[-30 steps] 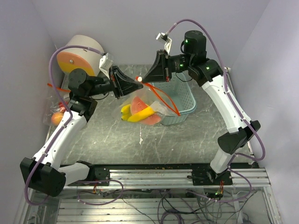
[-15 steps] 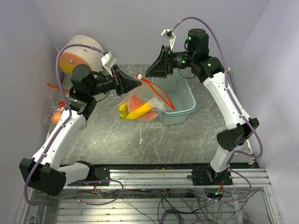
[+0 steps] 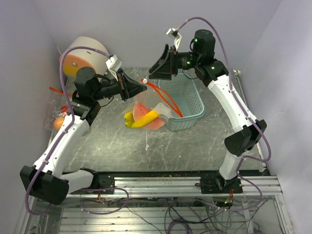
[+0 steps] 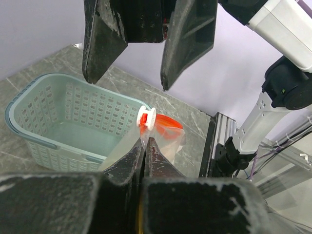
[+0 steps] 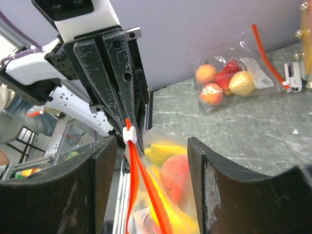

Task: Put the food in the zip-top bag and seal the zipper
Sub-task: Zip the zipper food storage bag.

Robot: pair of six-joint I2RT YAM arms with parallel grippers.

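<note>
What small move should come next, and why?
Probably lower the clear plastic zip-top bag onto the grey marbled table: the left gripper pinches its top beside the white slider, the bag of toy fruit hangs, and the right gripper stands open, off the bag.

Grey marbled table, pale blue latticed basket toward back right, bag of toy fruit at left edge
</note>
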